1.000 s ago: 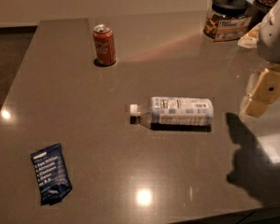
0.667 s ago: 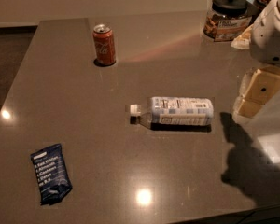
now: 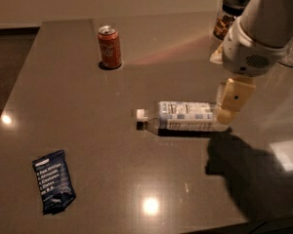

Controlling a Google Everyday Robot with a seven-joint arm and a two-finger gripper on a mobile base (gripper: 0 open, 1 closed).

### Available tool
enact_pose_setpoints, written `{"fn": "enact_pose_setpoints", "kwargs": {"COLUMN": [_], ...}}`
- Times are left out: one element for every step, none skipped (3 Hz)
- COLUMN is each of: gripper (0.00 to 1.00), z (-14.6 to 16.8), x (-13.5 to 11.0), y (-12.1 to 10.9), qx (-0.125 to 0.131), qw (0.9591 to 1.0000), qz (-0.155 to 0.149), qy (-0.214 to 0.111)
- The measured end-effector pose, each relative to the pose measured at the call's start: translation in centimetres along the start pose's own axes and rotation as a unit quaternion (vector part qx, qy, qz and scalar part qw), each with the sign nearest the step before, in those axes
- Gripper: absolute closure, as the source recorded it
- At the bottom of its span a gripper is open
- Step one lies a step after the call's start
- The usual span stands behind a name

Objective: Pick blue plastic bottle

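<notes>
The blue plastic bottle point(image 3: 181, 116) lies on its side in the middle of the brown table point(image 3: 78, 101), white cap pointing left, pale blue-and-white label facing up. My gripper point(image 3: 232, 103) hangs from the white arm at the right, its tan finger just above the bottle's base end. It holds nothing.
An orange-red soda can point(image 3: 110, 47) stands upright at the back left. A dark blue snack-bar wrapper point(image 3: 52, 180) lies at the front left. A dark-lidded jar point(image 3: 230, 14) stands at the back right. The table's front edge runs along the bottom.
My gripper and arm have moved left, from the table's right edge to just over the bottle's base end. The bottle, can and wrapper have not moved.
</notes>
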State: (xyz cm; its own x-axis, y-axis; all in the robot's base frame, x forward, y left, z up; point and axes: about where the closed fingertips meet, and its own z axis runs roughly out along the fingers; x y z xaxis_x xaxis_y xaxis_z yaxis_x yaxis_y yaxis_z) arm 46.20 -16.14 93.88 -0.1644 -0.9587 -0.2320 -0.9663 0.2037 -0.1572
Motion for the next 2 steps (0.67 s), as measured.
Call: {"fn": "enact_pose_setpoints", "kwargs": {"gripper": [0.0,0.0], "z": [3.4,6.8], "x": [-1.1,-1.8], "y": [-0.2,0.5], "qx": [-0.029,-0.054], "qw": [0.9995,0.998], "qz": [-0.008,-0.017], "qy": [0.007,0.028]}}
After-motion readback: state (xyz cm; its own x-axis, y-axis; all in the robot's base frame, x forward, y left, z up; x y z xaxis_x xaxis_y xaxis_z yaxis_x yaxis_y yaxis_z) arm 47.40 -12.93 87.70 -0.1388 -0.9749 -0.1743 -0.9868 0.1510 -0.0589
